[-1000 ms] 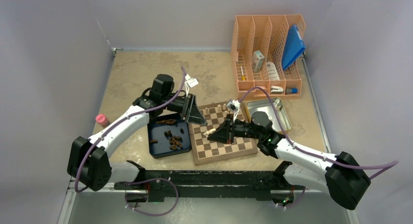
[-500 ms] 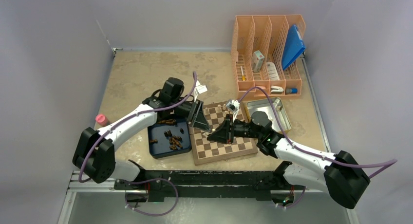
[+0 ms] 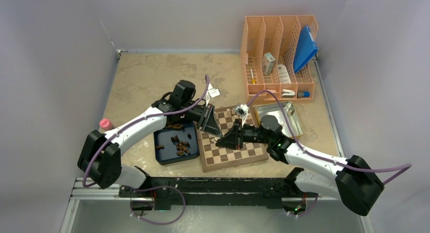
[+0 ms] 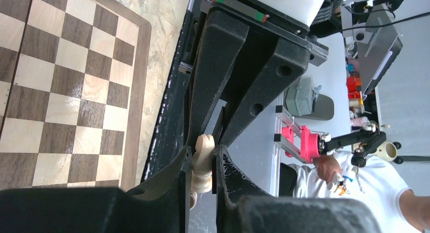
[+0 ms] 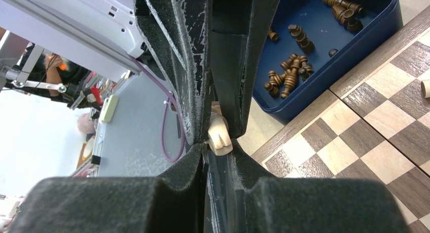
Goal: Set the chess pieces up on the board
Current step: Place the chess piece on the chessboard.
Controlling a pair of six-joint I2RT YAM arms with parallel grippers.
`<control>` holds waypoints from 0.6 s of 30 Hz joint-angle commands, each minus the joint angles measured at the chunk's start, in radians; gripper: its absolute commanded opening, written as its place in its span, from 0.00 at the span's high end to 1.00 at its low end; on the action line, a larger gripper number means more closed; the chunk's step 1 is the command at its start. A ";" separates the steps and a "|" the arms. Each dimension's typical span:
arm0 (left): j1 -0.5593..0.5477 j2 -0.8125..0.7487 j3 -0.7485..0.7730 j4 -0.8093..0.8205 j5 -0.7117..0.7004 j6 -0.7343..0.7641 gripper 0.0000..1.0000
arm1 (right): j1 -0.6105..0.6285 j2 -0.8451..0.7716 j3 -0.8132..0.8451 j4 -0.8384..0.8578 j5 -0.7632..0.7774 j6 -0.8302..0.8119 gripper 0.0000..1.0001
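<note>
Pinching one pale piece (image 4: 203,167) from opposite sides, the two grippers meet tip to tip over the left side of the board (image 3: 238,154). The left gripper (image 4: 203,159) is closed on the piece's body, its pads (image 4: 175,175) pressed against it. The right gripper (image 5: 217,144) is closed as well, but the piece sits at the very ends of its fingers (image 5: 243,167), so that hold looks shallow. How much of the piece each side really has, I cannot tell.

This looks like a hand-over, and the danger lies in the release. If either arm draws back while both are clamped, the small round piece could twist or squirt out. If one lets go before the other's hold is firm, the piece drops. Being turned wood, it would likely bounce and roll on the board. It could also go over the left border toward the blue tray (image 3: 161,159), ending up among the dark pieces (image 5: 289,76) lying there.

Crowded fingertips are a second risk, since a small sideways shift could knock one gripper against the other and lever the piece loose.

A tilted grip after the hand-over would matter too, because the piece might then topple when set on its square. One of the pale pieces (image 5: 425,88) already on the board could also be struck by a careless sweep.
</note>
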 commanded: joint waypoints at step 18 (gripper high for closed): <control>0.056 -0.260 -0.025 0.049 -0.657 -0.138 1.00 | 0.002 -0.008 0.034 -0.202 0.404 0.038 1.00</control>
